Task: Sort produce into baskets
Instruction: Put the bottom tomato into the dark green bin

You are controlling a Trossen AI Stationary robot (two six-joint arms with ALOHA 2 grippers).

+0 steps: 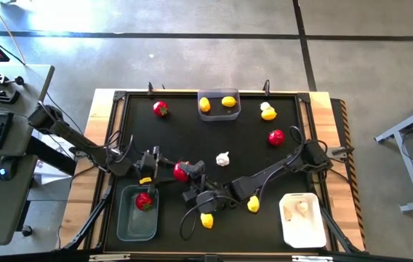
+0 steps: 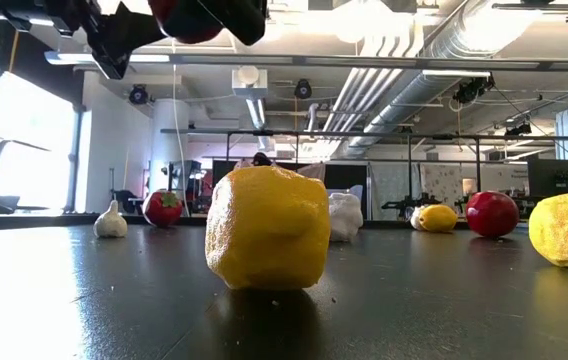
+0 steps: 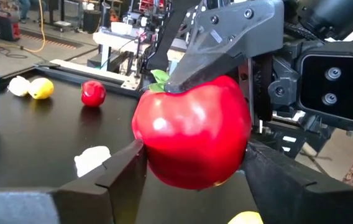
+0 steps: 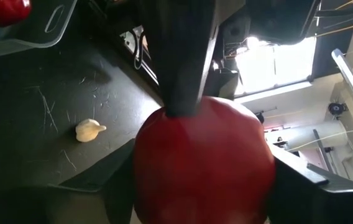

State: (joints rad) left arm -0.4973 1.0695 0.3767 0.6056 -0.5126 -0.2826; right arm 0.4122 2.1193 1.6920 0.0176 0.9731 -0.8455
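- Hanging above the tabletop (image 1: 192,138) near its middle, the glossy red round fruit with a green leaf top (image 1: 181,172) is caught between both arms at once.
- The left end effector (image 3: 192,177) is clamped on it, one finger at each flank. The right end effector (image 4: 204,180) also appears closed around it, reaching in from 4 o'clock in the high view.
- The translucent grey plastic basket with one red fruit already in it (image 1: 128,225) lies at about 7 o'clock from the held fruit, near the front edge. It is near, and the left arm is the nearer one, so the drop there looks like its job once the right end effector lets go.
- The fruit is round, with no long axis to line up.
- A whitish garlic-like bulb (image 1: 222,159) sits at 2 o'clock, and two yellow lemon-like ovals (image 1: 206,220) (image 1: 253,204) sit at 5 and 4 o'clock; none lies on the way.
- The right arm's own links crowd the 5 o'clock side.
- A second grey basket holding lemons (image 1: 219,114) is at 1 o'clock, and the opaque white basket (image 1: 299,234) is far off at 4 o'clock.
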